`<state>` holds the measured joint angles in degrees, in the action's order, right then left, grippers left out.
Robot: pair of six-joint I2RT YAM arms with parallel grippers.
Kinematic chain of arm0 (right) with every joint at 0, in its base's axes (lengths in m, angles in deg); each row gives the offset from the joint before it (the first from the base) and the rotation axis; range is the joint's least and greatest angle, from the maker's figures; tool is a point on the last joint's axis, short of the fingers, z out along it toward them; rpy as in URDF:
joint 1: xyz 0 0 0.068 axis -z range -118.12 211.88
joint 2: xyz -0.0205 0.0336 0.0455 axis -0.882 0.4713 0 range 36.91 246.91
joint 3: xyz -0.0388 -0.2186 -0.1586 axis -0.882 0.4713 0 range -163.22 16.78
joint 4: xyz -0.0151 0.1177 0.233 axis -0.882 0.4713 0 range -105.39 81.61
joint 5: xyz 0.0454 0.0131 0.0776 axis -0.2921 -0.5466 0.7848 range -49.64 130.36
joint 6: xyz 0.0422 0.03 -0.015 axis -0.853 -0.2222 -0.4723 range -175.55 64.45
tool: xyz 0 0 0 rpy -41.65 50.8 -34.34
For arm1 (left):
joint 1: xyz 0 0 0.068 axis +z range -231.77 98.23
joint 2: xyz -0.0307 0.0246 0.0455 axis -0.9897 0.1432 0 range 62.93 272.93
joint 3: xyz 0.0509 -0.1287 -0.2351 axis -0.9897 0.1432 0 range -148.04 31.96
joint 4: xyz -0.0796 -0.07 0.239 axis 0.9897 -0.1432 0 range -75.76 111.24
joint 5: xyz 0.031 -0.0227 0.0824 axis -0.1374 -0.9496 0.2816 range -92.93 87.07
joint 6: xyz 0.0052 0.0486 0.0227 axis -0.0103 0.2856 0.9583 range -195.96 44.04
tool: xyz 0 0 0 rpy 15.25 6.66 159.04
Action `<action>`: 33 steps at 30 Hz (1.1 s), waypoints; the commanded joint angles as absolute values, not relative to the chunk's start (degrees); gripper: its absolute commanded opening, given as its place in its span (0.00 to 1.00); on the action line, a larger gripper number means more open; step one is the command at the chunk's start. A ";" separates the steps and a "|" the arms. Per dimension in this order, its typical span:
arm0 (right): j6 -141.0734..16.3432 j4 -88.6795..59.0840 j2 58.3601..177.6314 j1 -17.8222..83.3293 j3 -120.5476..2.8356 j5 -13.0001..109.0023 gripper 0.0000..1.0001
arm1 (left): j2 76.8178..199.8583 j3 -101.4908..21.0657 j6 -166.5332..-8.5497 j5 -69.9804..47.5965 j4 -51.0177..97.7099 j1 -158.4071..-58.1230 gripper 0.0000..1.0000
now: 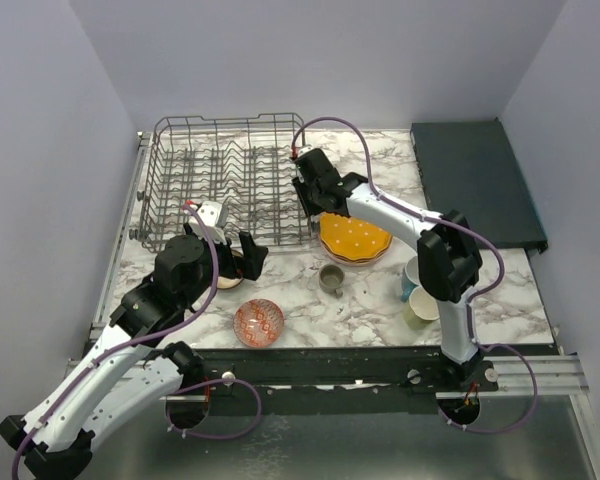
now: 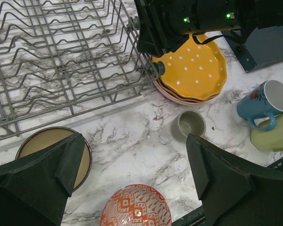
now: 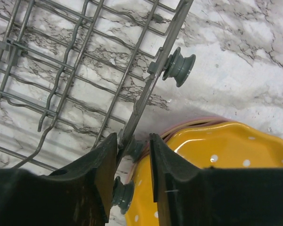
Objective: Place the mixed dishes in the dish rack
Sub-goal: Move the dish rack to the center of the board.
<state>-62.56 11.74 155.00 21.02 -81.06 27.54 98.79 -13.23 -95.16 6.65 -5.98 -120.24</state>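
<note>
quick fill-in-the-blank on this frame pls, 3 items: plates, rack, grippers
1. The orange white-dotted plate sits stacked on the ___.
2. The right gripper has its fingers straddling the side rim of the ___.
3. Below the wide-open left gripper, partly hidden by one finger, lies the ___.
Missing: pink plate; grey wire dish rack; dark-rimmed beige round bowl.

In the top view, the dish rack (image 1: 220, 118) is sitting on the table (image 1: 370, 315) at upper left, and the tray (image 1: 475, 180) is lying at upper right. The plate stack (image 1: 355, 238) is resting at centre, just beside the rack's lower right corner, with the small cup (image 1: 331, 278) standing just below it. The upper mug (image 1: 412, 272) and the lower mug (image 1: 421, 307) are sitting side by side at right. The first bowl (image 1: 259, 321) is lying at lower centre, and the second bowl (image 2: 40, 143) is lying up-left of it, just below the rack.
</note>
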 commanded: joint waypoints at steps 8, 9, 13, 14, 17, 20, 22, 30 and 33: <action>-64.20 15.37 147.25 21.67 -79.77 27.14 0.58 | 99.19 -12.51 -94.77 8.23 -6.68 -120.27 0.99; -64.45 15.29 146.23 21.66 -79.38 26.42 0.60 | 99.20 -12.51 -94.77 8.23 -6.65 -120.28 0.99; -65.28 15.78 143.50 22.43 -78.42 24.99 0.66 | 99.17 -12.52 -94.77 8.14 -6.69 -120.29 0.99; -65.75 16.39 143.44 22.78 -78.63 24.85 0.65 | 99.23 -12.52 -94.77 8.10 -6.63 -120.32 0.99; -66.19 17.56 143.84 23.77 -78.94 24.25 0.66 | 99.14 -12.53 -94.77 8.06 -6.65 -120.27 0.99; -65.97 17.55 145.03 24.56 -78.97 24.37 0.69 | 98.99 -12.59 -94.78 7.97 -6.68 -120.22 0.99; -65.06 16.50 145.77 25.58 -78.61 25.98 0.74 | 98.92 -12.58 -94.77 7.97 -6.68 -120.31 0.99; -62.68 14.92 152.18 28.98 -81.60 30.53 0.80 | 98.66 -12.52 -94.77 7.92 -6.69 -120.26 0.99; -62.10 13.99 154.03 29.67 -82.04 31.26 0.80 | 98.50 -12.52 -94.77 7.88 -6.66 -120.31 0.99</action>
<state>-63.78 14.89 151.19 28.91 -80.34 28.83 99.20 -13.23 -95.14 6.96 -5.98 -120.24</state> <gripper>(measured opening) 0.795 0.986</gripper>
